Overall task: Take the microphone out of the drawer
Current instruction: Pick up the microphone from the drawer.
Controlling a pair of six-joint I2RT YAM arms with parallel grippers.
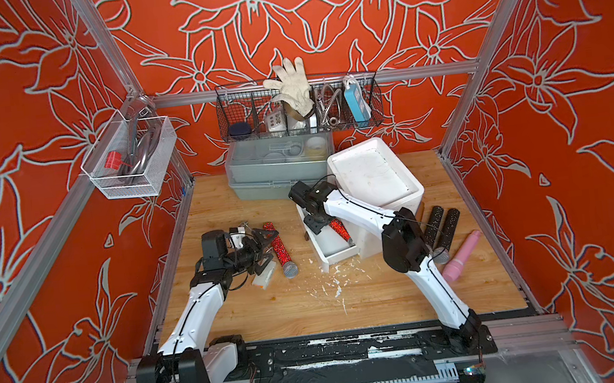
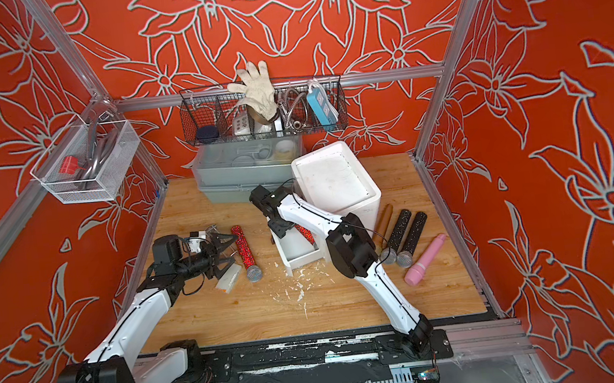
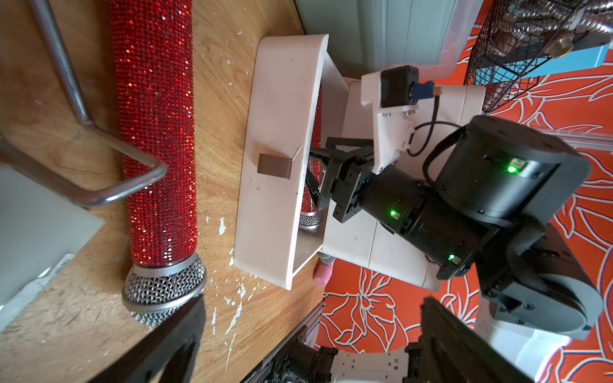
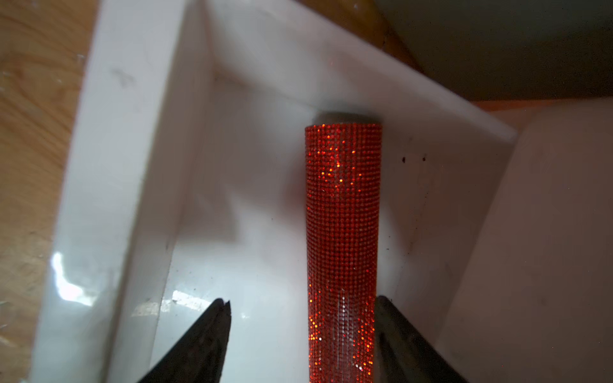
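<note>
The red rhinestone-covered microphone (image 4: 343, 232) lay lengthwise on the floor of the pulled-out white drawer (image 4: 109, 165), its flat tail end close against one drawer wall and its mesh head hidden in the right wrist view. It looked like a stiff, fairly light cylinder. The beaded skin probably offered grip, though the round body could roll between flat pads, and the mesh head likely made that end heavier. The barrel near its middle seemed the best place to pinch, across its width. The right gripper (image 4: 302, 301) hung over it with jaws spread and holding nothing, one finger just beside the barrel and the other well apart. The nearby drawer wall left little room on that side. Out on the wooden table (image 1: 290, 307), the left gripper (image 1: 267, 251) was wide open and empty beside a second red microphone (image 1: 280, 251).
</note>
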